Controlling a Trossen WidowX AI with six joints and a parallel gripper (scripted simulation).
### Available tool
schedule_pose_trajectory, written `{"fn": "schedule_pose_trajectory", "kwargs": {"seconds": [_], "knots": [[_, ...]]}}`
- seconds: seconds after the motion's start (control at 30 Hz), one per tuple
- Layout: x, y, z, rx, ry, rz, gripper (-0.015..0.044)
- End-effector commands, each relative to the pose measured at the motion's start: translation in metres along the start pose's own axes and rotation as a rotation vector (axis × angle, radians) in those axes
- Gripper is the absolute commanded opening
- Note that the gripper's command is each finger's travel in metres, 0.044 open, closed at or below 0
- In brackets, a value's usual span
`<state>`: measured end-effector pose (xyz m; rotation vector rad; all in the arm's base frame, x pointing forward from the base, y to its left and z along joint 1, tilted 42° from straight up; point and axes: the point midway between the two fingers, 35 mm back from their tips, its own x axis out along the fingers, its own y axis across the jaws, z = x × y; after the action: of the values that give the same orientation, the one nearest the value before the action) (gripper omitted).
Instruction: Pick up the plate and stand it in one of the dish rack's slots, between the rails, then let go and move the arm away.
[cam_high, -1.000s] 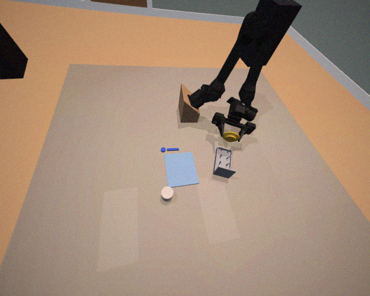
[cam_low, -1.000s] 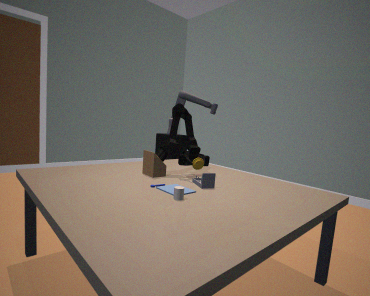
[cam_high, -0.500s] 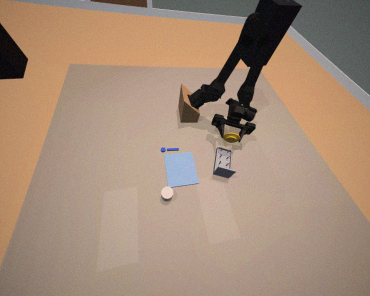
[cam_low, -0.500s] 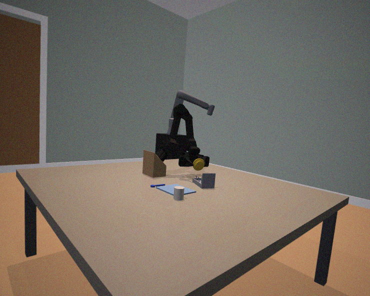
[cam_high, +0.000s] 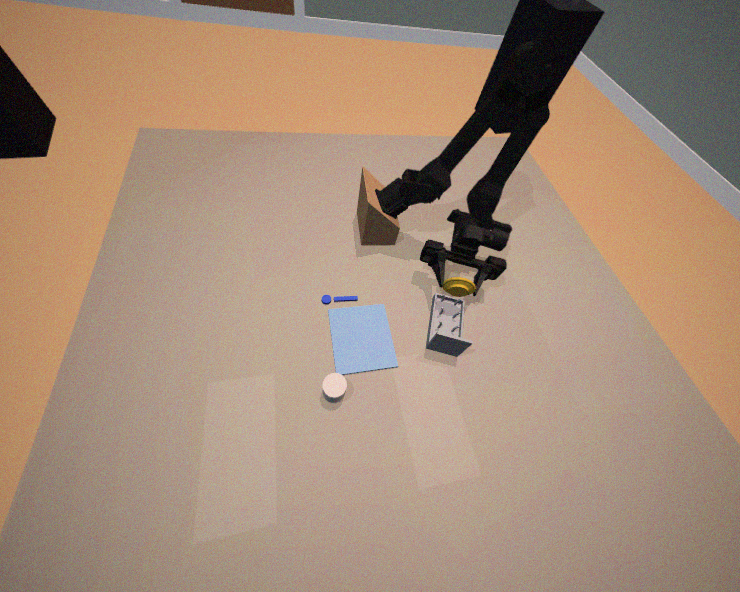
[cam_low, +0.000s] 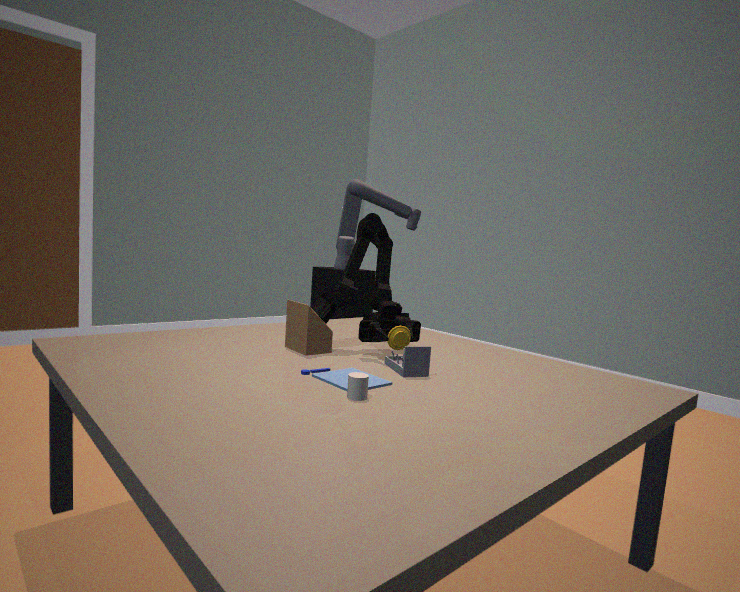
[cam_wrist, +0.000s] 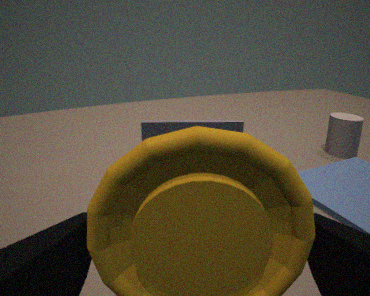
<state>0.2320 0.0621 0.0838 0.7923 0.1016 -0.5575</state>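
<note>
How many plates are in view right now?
1. The yellow plate stands on edge in the claw, just above the arm-side end of the dish rack. No other plate shows on the table.

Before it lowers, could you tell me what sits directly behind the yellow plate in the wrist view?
Behind the plate, held upright by the end effector, the dish rack's dark end wall shows above its rim. The slots themselves are covered.

Yellow plate (cam_wrist: 201, 226) upright, just above grey dish rack (cam_high: 446, 324).
</note>
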Motion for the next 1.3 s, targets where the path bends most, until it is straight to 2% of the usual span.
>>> {"fn": "schedule_pose_trajectory", "kwargs": {"seconds": [0.0,0.5,0.77,1.23,1.27], "knots": [[0.005,-0.001,-0.002,-0.004,0.002,-0.001,0.0000],[0.025,0.000,0.000,0.005,-0.003,0.000,0.0000],[0.028,-0.001,-0.022,0.010,-0.005,-0.001,0.0000],[0.027,-0.001,-0.018,-0.002,0.005,-0.002,0.0000],[0.027,-0.001,-0.018,0.001,0.004,-0.002,0.0026]]}}
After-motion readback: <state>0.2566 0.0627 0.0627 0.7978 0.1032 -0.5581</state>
